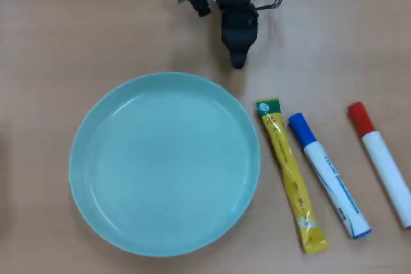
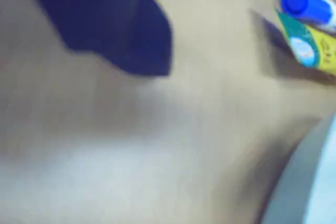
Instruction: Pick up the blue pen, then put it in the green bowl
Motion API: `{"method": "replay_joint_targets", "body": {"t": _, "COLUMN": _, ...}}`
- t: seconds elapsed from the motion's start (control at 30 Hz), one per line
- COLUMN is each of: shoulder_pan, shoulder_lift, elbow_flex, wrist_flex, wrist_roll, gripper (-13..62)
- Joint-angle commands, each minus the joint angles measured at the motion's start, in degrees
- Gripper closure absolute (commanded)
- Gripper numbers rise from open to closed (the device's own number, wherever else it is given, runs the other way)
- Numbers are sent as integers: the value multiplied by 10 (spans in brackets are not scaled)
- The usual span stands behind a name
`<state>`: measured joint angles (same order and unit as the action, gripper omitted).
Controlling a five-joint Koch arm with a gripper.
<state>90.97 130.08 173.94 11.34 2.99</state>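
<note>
Overhead view, blue pen (image 1: 328,176) beside yellow sachet (image 1: 291,175)

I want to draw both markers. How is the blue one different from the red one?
The blue pen has a blue cap, blue printing and a blue end band; the red-capped marker has a red cap and a plain barrel where it shows. In the overhead view the blue pen lies right beside the yellow sachet, while the red-capped marker lies further right, running off the edge. Both have white barrels and lie flat, slanted the same way.
</note>
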Motion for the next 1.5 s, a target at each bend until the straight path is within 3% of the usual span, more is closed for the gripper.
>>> {"method": "replay_joint_targets", "body": {"t": 0.0, "shoulder_pan": -23, "shoulder_lift": 58, "elbow_flex": -4, "wrist_flex": 26, "wrist_roll": 1, "gripper": -18}}
{"method": "replay_joint_targets", "body": {"t": 0.17, "shoulder_pan": -91, "shoulder_lift": 57, "elbow_flex": -53, "wrist_flex": 31, "wrist_roll": 2, "gripper": -19}}
{"method": "replay_joint_targets", "body": {"t": 0.5, "shoulder_pan": -98, "shoulder_lift": 57, "elbow_flex": -67, "wrist_flex": 39, "wrist_roll": -34, "gripper": -18}}
{"method": "replay_joint_targets", "body": {"t": 1.07, "shoulder_pan": -201, "shoulder_lift": 48, "elbow_flex": -391, "wrist_flex": 342, "wrist_roll": -92, "gripper": -18}}
{"method": "replay_joint_targets", "body": {"t": 1.47, "shoulder_pan": -255, "shoulder_lift": -171, "elbow_flex": -746, "wrist_flex": 553, "wrist_roll": -42, "gripper": -18}}
